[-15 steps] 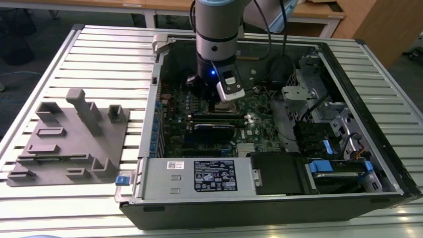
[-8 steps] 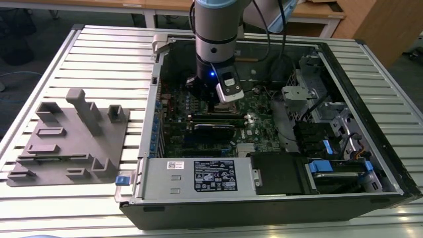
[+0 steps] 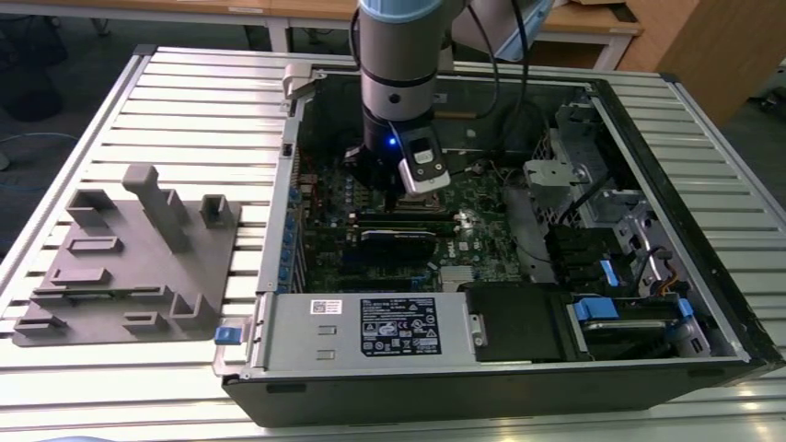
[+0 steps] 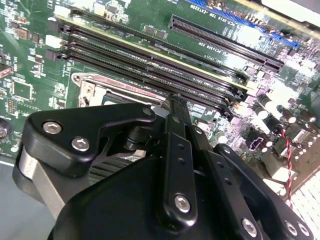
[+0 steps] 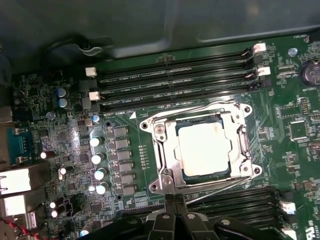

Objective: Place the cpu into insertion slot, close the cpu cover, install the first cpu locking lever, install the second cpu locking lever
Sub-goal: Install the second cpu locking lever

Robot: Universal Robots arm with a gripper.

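Arm (image 3: 396,83) stands near-vertical, reaching down into the open PC case (image 3: 639,221). Gripper (image 5: 175,200) hovers just above the board beside the socket (image 5: 160,135), fingers pinched together, holding nothing. Chip (image 5: 204,148) sits in the socket w/ cover (image 5: 239,125) down over it. Memory slots (image 5: 175,80) flank both sides. Grey fixture (image 3: 135,258) on table (image 3: 184,101), apart.

no text on the label (image 3: 398,326) is legible.
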